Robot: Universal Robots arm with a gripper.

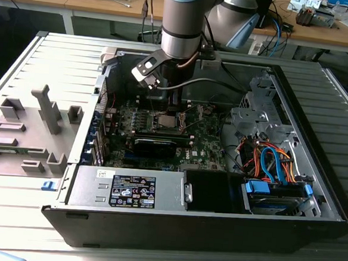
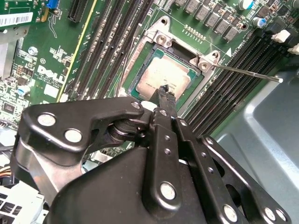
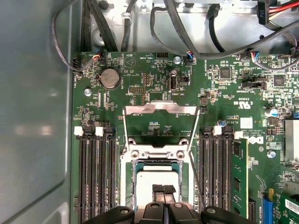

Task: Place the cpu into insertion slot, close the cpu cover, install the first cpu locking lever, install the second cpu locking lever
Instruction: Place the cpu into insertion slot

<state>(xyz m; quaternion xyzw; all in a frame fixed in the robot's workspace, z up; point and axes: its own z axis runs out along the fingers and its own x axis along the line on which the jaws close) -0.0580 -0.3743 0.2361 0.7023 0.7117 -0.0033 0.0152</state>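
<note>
The cpu (image 3: 156, 179) (image 2: 161, 74), a silver-topped square, lies flat in the insertion slot (image 3: 127, 184) (image 2: 138, 70) on the green board. In the exterior view the slot (image 1: 164, 121) sits just under the arm's tool. My gripper (image 3: 163, 189) (image 2: 164, 91) hangs over the chip's near edge, its two black fingertips pressed together with nothing between them; whether they touch the chip I cannot tell. The cpu cover (image 3: 159, 109), a thin silvery frame, stands flipped up and open beside the slot. A thin locking lever (image 2: 247, 74) (image 3: 198, 158) sticks out unlatched beside the socket.
Black memory slots (image 3: 96, 177) (image 3: 217, 172) flank the socket on both sides. Cables (image 3: 187, 28) run along the metal beside the board. A power supply (image 1: 131, 190) and a drive cage with coloured wires (image 1: 273, 167) fill the case's front and the exterior view's right.
</note>
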